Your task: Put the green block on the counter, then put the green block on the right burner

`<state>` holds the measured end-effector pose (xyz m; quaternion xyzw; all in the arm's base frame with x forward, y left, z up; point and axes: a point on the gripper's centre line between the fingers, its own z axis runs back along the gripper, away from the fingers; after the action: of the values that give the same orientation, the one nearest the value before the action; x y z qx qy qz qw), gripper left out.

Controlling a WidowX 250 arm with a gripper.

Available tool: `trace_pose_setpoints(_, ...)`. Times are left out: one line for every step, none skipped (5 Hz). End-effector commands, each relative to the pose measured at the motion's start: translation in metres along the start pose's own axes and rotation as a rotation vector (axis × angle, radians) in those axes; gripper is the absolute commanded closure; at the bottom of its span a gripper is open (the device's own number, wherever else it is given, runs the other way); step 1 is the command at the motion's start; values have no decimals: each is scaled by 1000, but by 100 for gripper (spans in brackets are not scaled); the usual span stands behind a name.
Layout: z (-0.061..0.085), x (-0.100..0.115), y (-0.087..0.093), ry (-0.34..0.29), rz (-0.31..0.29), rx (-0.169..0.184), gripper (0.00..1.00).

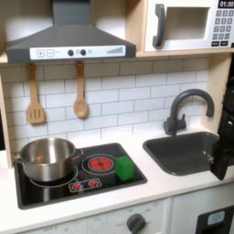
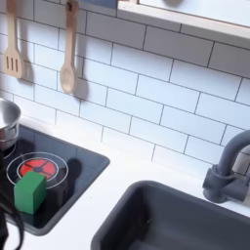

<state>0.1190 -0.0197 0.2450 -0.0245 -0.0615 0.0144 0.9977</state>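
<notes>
1. The microwave's display reads 01:30. The microwave (image 1: 187, 25) in the first exterior view has a pad of little buttons, but the marks on them are too small to read. The hood (image 1: 69, 41) has a pale strip with small dials, and no words can be made out there either.
2. The green block (image 1: 124, 168) (image 2: 30, 191) sits flat on the black hob (image 1: 55, 190) (image 2: 83, 156) in both exterior views. It is not on the counter (image 1: 169, 187) (image 2: 103, 210).
3. In the first exterior view the green block is at the right edge of the right burner (image 1: 99, 163). In the second exterior view it sits on the near rim of the right burner (image 2: 37, 166), and most of the red rings are bare.
4. A shiny metal pot (image 1: 47, 157) stands on the other burner, on the first exterior view's left, apart from the green block.
5. The gripper (image 1: 223, 154) is a dark shape at the first exterior view's right edge, over the far end of the sink (image 1: 181, 152). It is well apart from the green block. It is cut off, so I cannot tell how wide it is or if it has anything in it.
6. A dark tap (image 1: 187, 105) (image 2: 229, 176) stands behind the sink.
7. A wooden spatula (image 1: 35, 96) and a wooden spoon (image 1: 80, 91) hang on the white tile wall.
</notes>
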Motion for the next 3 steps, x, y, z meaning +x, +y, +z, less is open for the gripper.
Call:
trace_pose_setpoints(0,0,0,0,0,0,0)
trace_pose_setpoints(-6,22,8,-9,51,2,0)
trace_pose_setpoints(-16,46,21,1,120,3,0)
